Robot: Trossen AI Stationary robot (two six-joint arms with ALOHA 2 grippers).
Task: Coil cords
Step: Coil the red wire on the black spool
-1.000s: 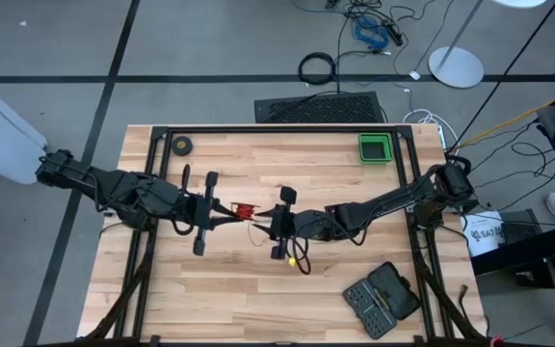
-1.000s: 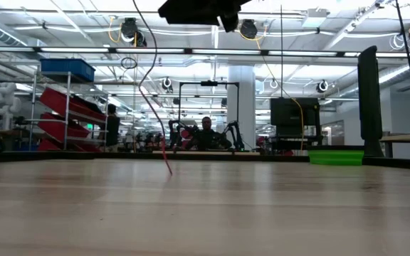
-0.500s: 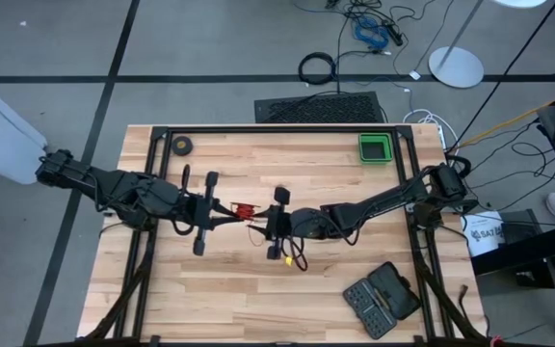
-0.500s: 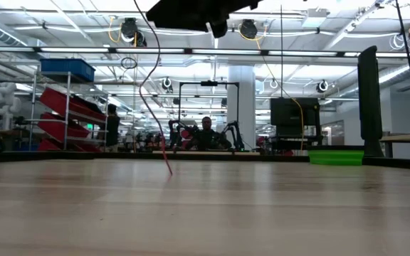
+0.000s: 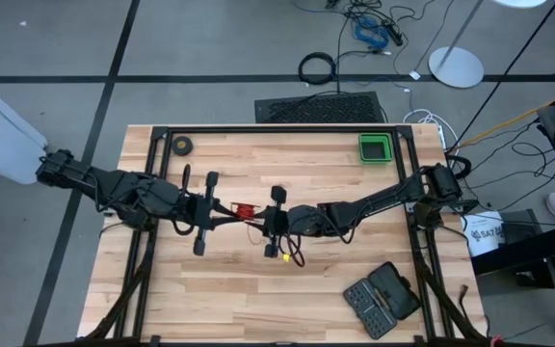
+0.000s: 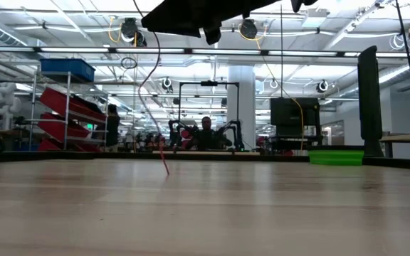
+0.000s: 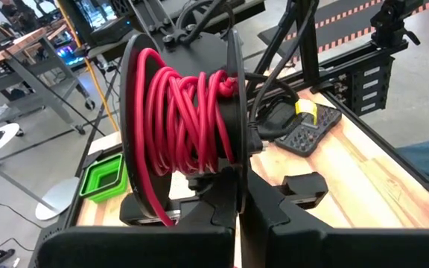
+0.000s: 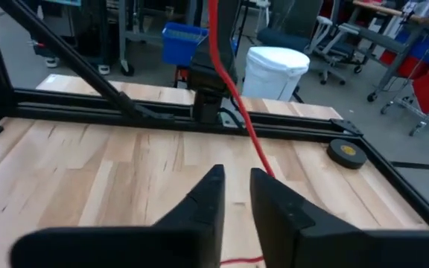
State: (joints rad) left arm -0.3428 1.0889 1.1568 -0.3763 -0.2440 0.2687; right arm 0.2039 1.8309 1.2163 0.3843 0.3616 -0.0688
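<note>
In the middle of the high view, the left gripper [image 5: 222, 214] pinches a black spool wound with the red cords [image 7: 181, 123]. Just right of it, the right gripper [image 5: 274, 220] has its fingers [image 8: 214, 195] nearly together beside the red wire. Far up sit a tape roll [image 5: 182, 146] and green tray [image 5: 375, 148].

My overhead camera is looking straight down on the whole worktop [image 5: 258, 289]; my low one is looking level across it. Both are sharing the green tray [image 5: 375, 148].
</note>
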